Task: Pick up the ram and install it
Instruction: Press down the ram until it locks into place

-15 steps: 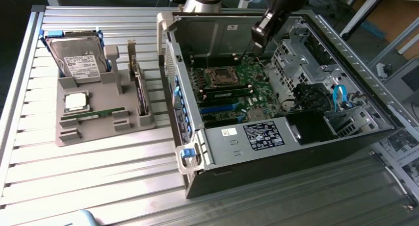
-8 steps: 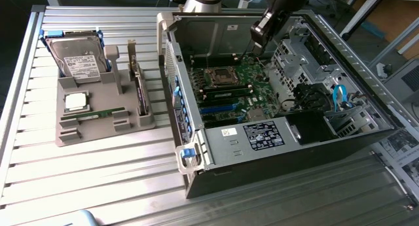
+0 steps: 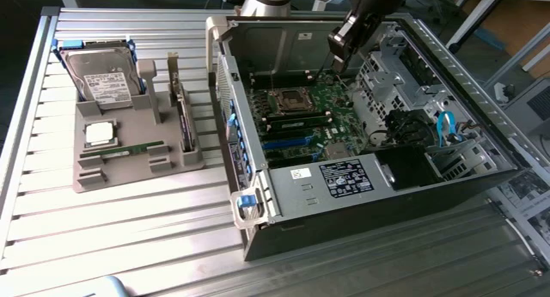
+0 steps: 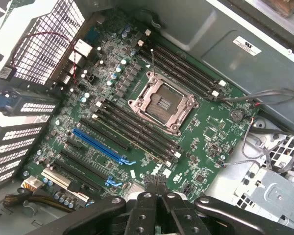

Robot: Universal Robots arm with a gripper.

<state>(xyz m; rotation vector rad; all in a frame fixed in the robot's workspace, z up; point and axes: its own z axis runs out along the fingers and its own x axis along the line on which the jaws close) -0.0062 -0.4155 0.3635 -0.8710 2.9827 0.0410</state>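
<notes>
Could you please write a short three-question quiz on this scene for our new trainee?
1. True or false: the ram lies in the grey holder on the table, outside the computer case.
2. Pick one. The gripper is:
A) open around the ram
B) shut with nothing in it, above the motherboard
C) shut on a blue cable
3. Short answer: which big silver item with a white label stands in the holder?

Key: 1 true; 2 B; 3 the hard drive.
</notes>
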